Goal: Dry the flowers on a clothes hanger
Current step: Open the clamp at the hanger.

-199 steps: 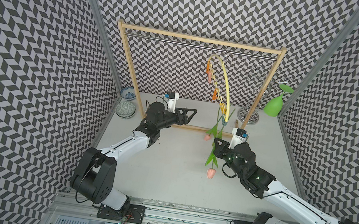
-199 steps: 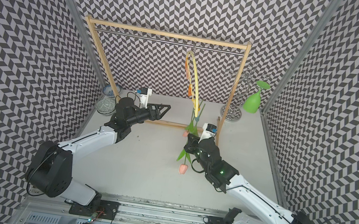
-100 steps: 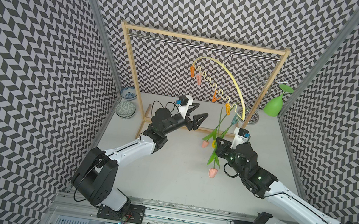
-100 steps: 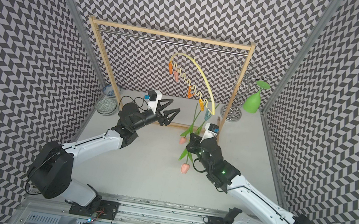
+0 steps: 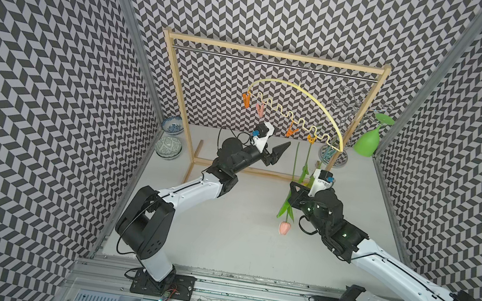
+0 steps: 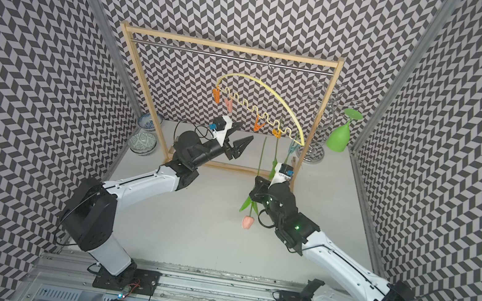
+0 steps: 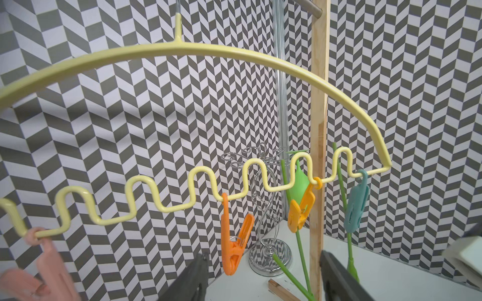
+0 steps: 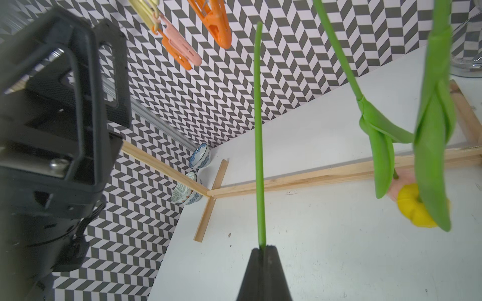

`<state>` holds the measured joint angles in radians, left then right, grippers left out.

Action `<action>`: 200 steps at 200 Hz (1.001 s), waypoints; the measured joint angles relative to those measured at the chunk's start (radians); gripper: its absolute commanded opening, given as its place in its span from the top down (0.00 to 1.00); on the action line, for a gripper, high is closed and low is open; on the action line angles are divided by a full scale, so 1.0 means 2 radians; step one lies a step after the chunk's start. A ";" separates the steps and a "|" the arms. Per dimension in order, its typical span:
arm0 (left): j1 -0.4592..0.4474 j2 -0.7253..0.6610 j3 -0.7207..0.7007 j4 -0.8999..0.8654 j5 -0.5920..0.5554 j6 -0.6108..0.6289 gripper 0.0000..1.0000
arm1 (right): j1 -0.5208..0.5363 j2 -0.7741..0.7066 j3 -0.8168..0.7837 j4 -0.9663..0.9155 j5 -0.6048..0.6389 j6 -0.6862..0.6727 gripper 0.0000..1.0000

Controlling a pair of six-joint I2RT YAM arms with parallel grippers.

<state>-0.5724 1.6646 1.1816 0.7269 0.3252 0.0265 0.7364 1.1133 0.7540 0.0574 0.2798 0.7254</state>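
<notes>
1. While a free pin is apparently being lined up, the left gripper (image 5: 280,150) is being held mid-frame in a top view, jaws apart, beneath an orange clothespin (image 5: 293,130).
2. At upper centre, two tulips (image 8: 430,130) are being carried head-down by right-end pins of the clothes hanger (image 5: 321,104).
3. Right of centre, the pink tulip (image 5: 284,228) is being offered stem-up by the right gripper (image 5: 291,187), jaws clamped on its stem.

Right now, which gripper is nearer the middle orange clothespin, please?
Left: the left gripper, open, sits just by the orange clothespin; the right gripper, shut on a tulip stem, is lower down.
</notes>
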 measured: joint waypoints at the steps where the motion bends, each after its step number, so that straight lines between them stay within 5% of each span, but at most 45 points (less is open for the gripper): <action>1: 0.000 0.001 0.001 0.000 0.000 0.000 0.30 | 0.000 0.000 0.000 0.000 0.000 0.000 1.00; 96: -0.003 0.094 0.127 -0.069 -0.035 0.011 0.23 | -0.034 0.027 0.017 0.021 -0.019 -0.006 1.00; 200: -0.019 0.123 0.173 -0.103 -0.057 0.010 0.32 | -0.054 0.037 0.031 0.026 -0.049 -0.014 1.00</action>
<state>-0.6094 1.9114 1.5269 0.5213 0.2108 0.0467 0.6277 1.1881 0.8162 0.1093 0.1814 0.6983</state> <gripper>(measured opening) 0.711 0.046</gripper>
